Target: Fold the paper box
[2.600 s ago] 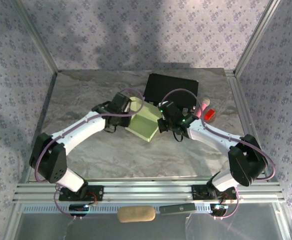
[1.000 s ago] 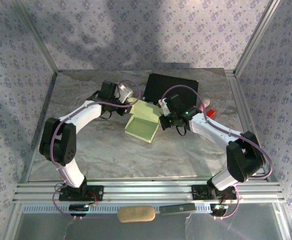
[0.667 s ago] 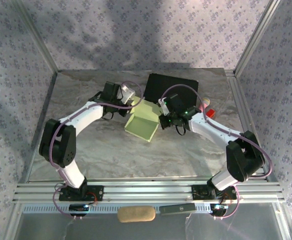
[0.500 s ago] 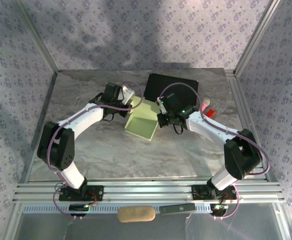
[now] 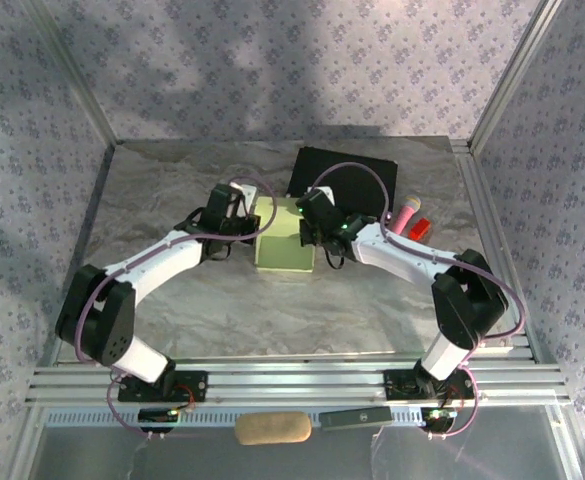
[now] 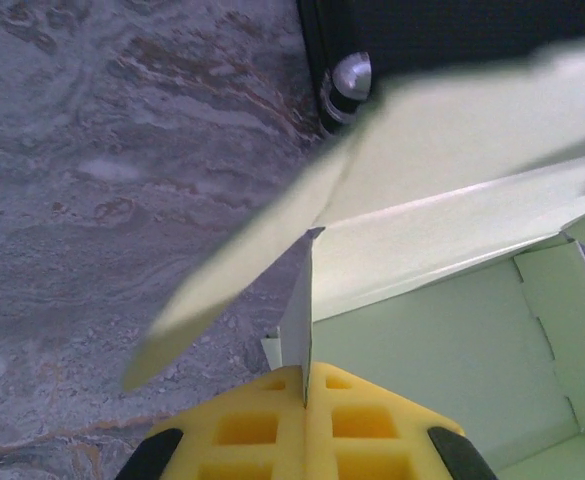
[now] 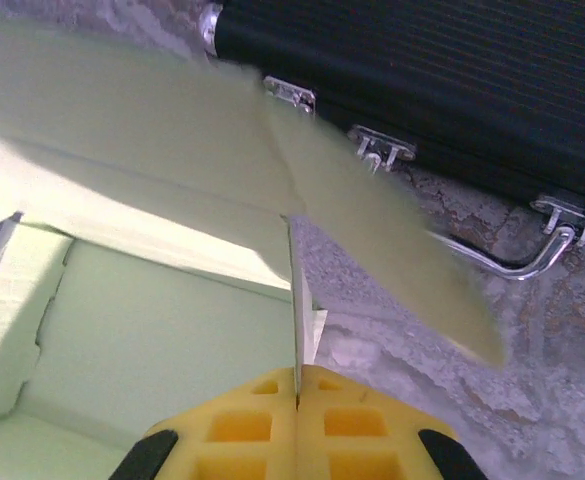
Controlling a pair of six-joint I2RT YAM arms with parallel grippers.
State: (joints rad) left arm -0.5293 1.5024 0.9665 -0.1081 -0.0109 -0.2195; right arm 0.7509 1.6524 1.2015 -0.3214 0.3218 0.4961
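I am pinching the paper box on both sides: left jaws clamping one upright wall, right jaws clamping the opposite wall.

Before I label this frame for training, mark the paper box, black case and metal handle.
paper box (image 5: 285,250): top external view, near side.
black case (image 7: 452,70): right wrist view, ribbed lid.
metal handle (image 7: 517,271): right wrist view, curved bar.

Soft, even light fills the overhead view, with broad dim shadows mottling the back wall and the far worktop. Through both wrist cameras the near flaps of the paper box smear with blur, while its inner card is bright and sharp.
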